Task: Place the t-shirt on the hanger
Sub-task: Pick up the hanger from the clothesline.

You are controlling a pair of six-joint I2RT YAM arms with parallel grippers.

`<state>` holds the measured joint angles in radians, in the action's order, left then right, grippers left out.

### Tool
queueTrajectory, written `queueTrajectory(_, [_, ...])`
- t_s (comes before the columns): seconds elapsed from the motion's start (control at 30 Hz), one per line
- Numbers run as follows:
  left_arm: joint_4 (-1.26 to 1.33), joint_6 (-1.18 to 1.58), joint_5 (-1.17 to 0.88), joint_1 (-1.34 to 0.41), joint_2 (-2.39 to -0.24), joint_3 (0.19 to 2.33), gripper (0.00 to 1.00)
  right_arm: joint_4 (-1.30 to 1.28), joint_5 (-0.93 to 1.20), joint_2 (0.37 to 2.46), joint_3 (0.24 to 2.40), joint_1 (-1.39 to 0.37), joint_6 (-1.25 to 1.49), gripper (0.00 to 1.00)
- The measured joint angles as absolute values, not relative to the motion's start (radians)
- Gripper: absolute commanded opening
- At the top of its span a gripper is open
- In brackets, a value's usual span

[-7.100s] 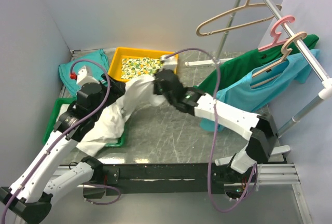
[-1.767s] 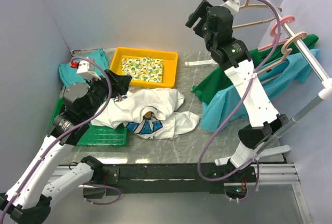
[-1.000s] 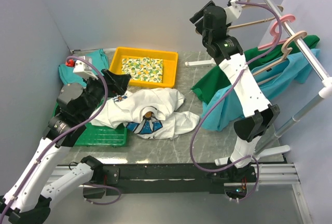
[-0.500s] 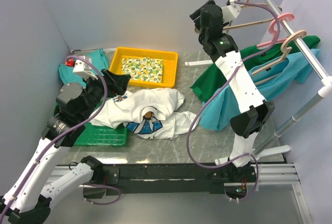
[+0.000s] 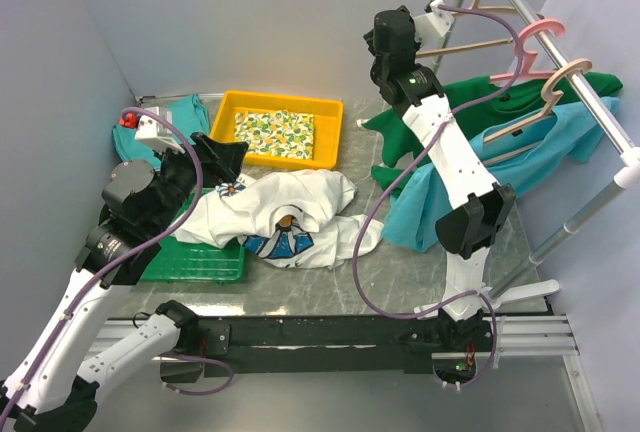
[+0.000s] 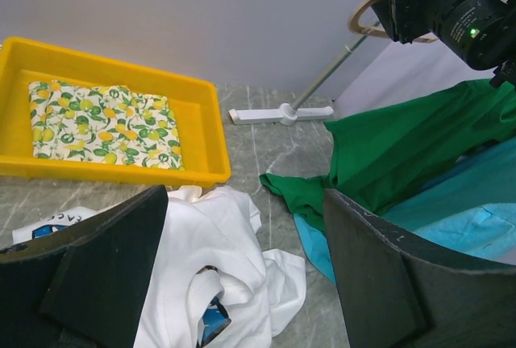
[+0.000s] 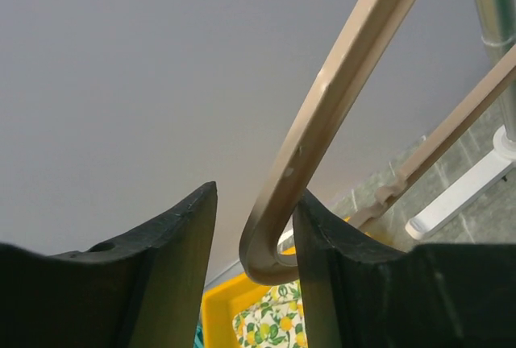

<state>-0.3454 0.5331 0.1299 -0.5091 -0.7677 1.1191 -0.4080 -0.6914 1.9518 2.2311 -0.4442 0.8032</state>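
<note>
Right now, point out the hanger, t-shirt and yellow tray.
hanger (image 7: 339, 82): right wrist view, sloping arm.
t-shirt (image 5: 310, 192): top external view, white upper fold.
yellow tray (image 6: 197, 134): left wrist view, right inner wall.

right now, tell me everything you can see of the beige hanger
The hanger is slim and beige, smooth plastic by the look, with a curved hook on top and an open triangular frame, bare of clothes. Its hook sits over the metal rail at the far end, beyond the pink hanger. One rounded shoulder end lies between the open fingers of the right gripper, close against one finger, not clamped as far as I can tell.
</note>
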Motion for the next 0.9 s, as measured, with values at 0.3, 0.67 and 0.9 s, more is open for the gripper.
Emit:
queueTrajectory(0.3, [-0.346, 0.515, 0.139, -0.509, -0.768, 1.119, 0.84, -0.350, -0.731, 1.951, 2.222, -0.456, 0.758, 0.23])
queueTrajectory(0.67, [-0.347, 0.512, 0.147, -0.509, -0.768, 1.119, 0.83, -0.329, -0.736, 1.947, 2.183, -0.461, 0.734, 0.16])
queueTrajectory(0.9, [-0.347, 0.508, 0.147, -0.509, -0.770, 1.119, 0.84, -0.310, -0.761, 1.892, 2.127, -0.501, 0.717, 0.15])
